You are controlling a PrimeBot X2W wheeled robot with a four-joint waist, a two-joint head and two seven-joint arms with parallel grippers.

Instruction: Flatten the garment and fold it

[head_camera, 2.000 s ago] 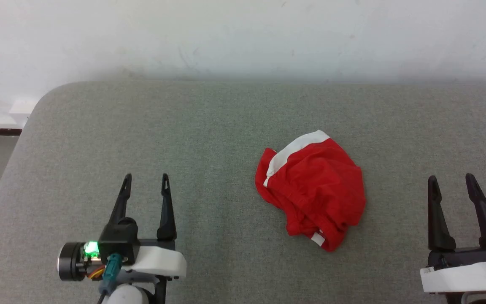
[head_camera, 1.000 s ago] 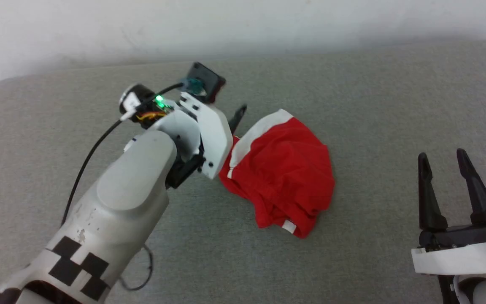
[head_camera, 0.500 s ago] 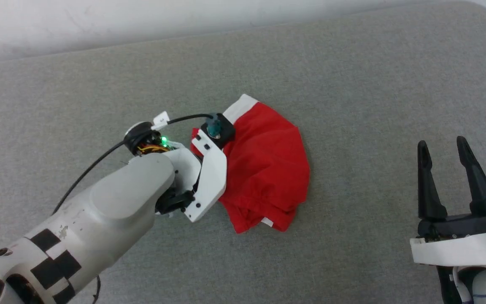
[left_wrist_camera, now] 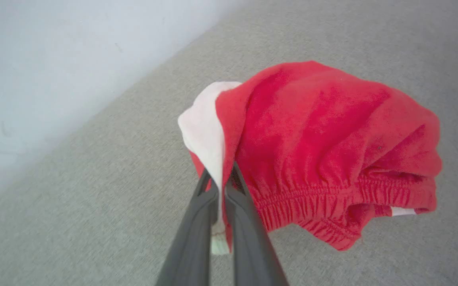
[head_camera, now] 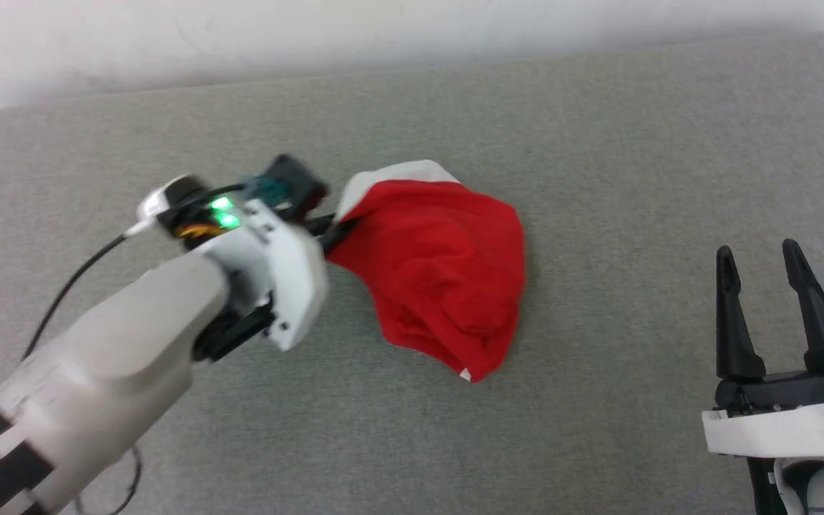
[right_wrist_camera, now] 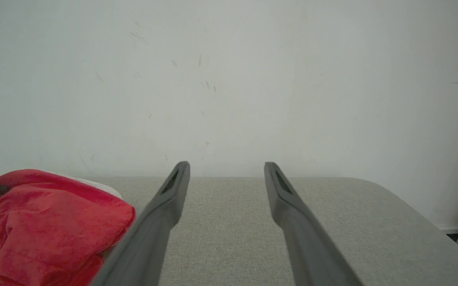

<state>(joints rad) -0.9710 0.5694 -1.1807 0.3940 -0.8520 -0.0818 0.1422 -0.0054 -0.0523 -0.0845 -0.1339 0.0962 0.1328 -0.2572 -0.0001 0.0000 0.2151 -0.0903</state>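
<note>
1. Red thin cloth: garment (head_camera: 448,265) bunched in a rumpled heap on grey upholstered surface (head_camera: 598,129), close under pale wall (right_wrist_camera: 229,79).
2. Left gripper (head_camera: 332,227) at the left edge of the heap, arm blurred in head view.
3. Left wrist view: left gripper (left_wrist_camera: 219,180) closed down to a sliver, white stripe (left_wrist_camera: 203,127) clamped between fingers (left_wrist_camera: 197,226). A strip of white hem poking out below the pinch, between the two fingers.
4. Bulk of garment (left_wrist_camera: 324,139) beyond the fingertips and off to their right side; gathered elastic waistband (left_wrist_camera: 312,198) along the lower edge, just right of the right-hand finger.
5. Cloth drawn taut from the pinch point into the heap. Cannot tell how much of the heap rests on the surface.
6. Right gripper (head_camera: 757,250) well apart from the garment, out to its right, fingertips pointing toward the wall.
7. Right wrist view: right gripper (right_wrist_camera: 227,167) spread wide, nothing between fingers (right_wrist_camera: 165,206), bare grey surface in the gap.
8. Garment (right_wrist_camera: 50,222) low and left of the left-hand finger there, partly behind it, not touching as far as can be told.
</note>
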